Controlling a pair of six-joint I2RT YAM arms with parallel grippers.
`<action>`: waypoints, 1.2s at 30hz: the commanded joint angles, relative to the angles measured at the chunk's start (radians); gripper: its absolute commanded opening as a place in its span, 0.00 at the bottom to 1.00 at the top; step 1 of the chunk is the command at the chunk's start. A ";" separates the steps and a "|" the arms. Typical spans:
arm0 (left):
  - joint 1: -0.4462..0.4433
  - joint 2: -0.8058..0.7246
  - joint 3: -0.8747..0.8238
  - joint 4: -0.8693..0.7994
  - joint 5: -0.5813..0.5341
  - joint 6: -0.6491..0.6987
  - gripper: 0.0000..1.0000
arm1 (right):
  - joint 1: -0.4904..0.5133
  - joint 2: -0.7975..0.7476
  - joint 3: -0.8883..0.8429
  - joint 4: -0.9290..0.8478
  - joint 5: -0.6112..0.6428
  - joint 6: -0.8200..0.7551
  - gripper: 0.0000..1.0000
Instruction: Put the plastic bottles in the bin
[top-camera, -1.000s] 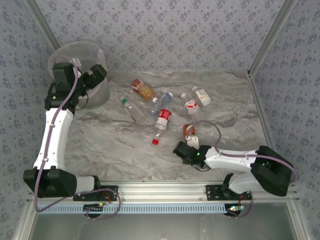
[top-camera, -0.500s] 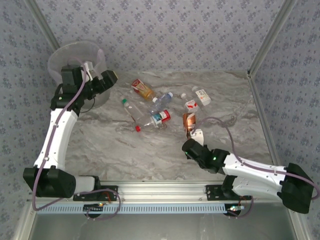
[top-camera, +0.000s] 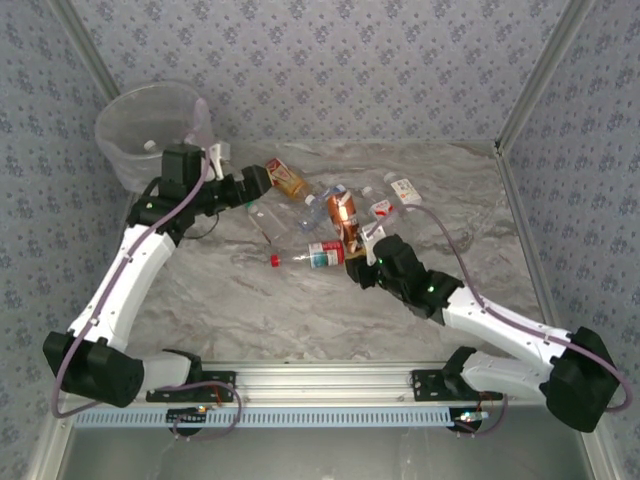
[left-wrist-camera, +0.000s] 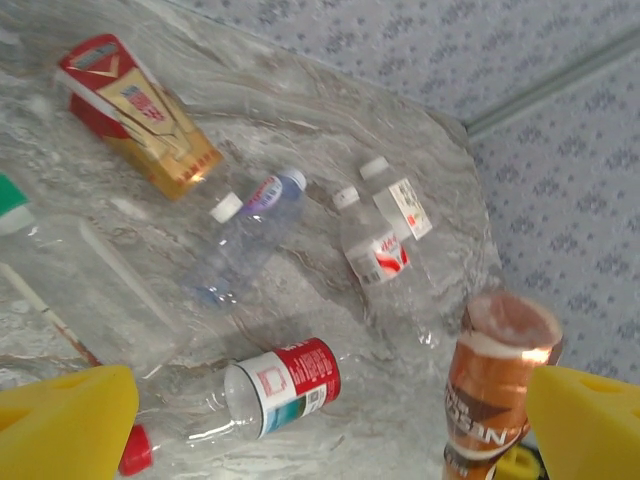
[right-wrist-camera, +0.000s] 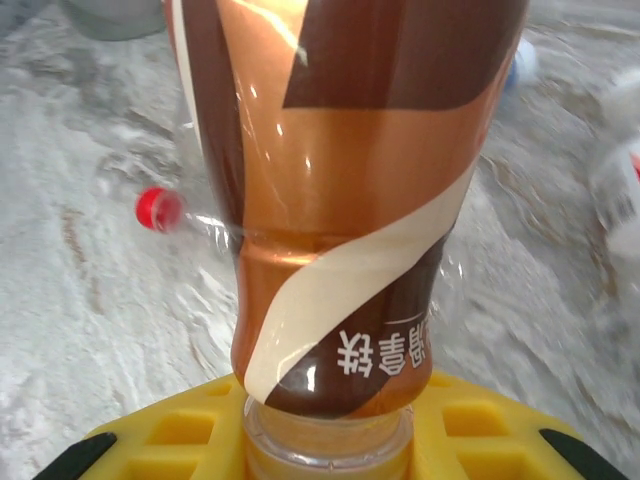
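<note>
well, most of the work is left: my right gripper is closed on the neck of the brown bottle, lifted mid-table, well apart from the bin at the far left. my left gripper is open and empty; the red-label bottle and others lie on the table.

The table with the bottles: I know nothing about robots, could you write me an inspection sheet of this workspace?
Surface: grey marble-patterned table, bottles scattered across its middle.
Job's things: round translucent plastic bin at far left; six small clear plastic bottles lying loose; one brown-labelled plastic bottle held.
Clutter: thin pale stick beside the green-capped bottle.
Grippers: left gripper, jaws open and empty; right gripper, jaws shut on the brown-labelled plastic bottle's neck.
Cables: purple-grey cables running along both arms.
Surroundings: blue-grey patterned walls; metal rail at the near edge.
</note>
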 joint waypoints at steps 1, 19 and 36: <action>-0.062 -0.002 -0.002 0.029 -0.047 0.066 0.99 | -0.038 0.050 0.105 0.032 -0.222 -0.113 0.00; -0.095 0.116 -0.017 0.395 0.381 -0.120 0.99 | -0.062 0.183 0.306 0.087 -0.540 -0.166 0.00; -0.109 0.082 -0.085 0.483 0.318 -0.137 0.59 | -0.024 0.202 0.328 0.134 -0.392 -0.112 0.00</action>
